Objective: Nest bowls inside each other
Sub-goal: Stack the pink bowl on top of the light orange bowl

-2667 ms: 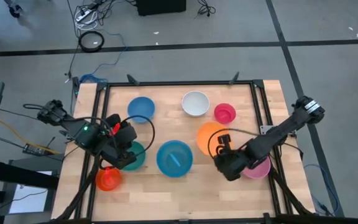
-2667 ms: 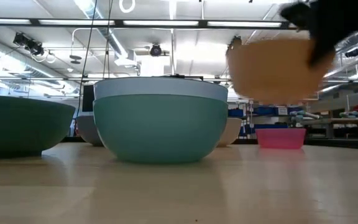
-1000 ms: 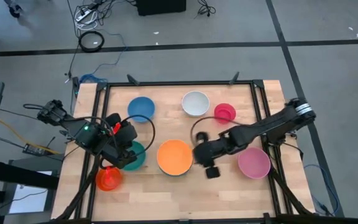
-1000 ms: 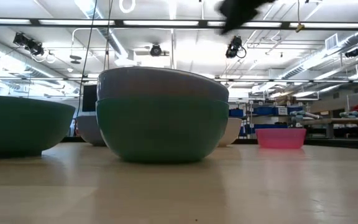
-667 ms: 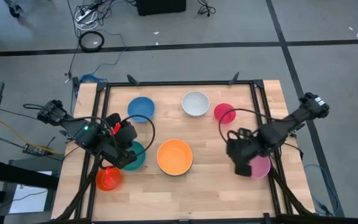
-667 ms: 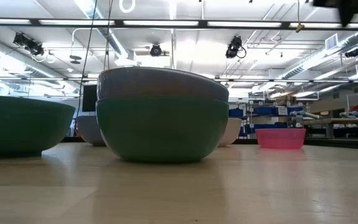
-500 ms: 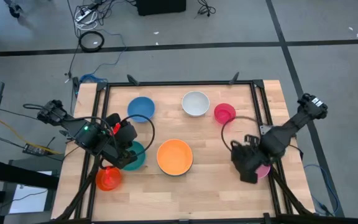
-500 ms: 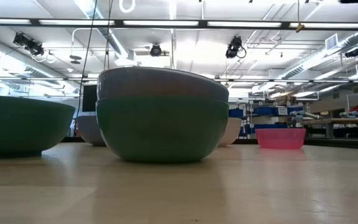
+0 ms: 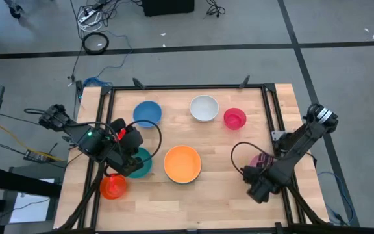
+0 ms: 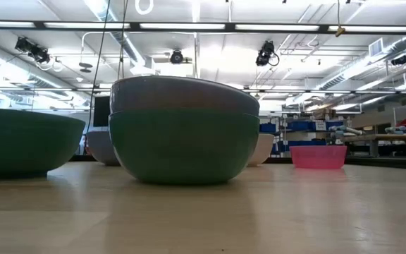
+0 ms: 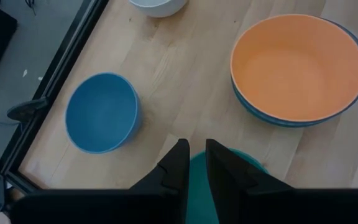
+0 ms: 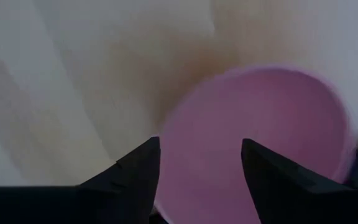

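Right pincer [image 9: 260, 190] hangs low over the worktop [image 9: 219, 195] near its front right corner, just beside the pink bowl [image 9: 262, 160], which its arm mostly hides; the left pincer [image 9: 133, 166] waits over the teal bowl [image 9: 142, 164]; an orange bowl [image 9: 182, 164] sits nested in the middle. From the right wrist, the fingers [image 12: 138, 171] stand spread and empty, the pink bowl [image 12: 260, 143] ahead; picking it up seems the step in hand, so next they must straddle its rim and clench. From the left wrist, that pincer [image 11: 193, 168] is nearly closed, empty.

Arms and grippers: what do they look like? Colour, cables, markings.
Both arms are dark, near black. The left arm shows a small green light and a red patch, with a black cable looping over it. The right arm has a pale band near its base and a looped cable. Fingers are dark, angular, tapered.
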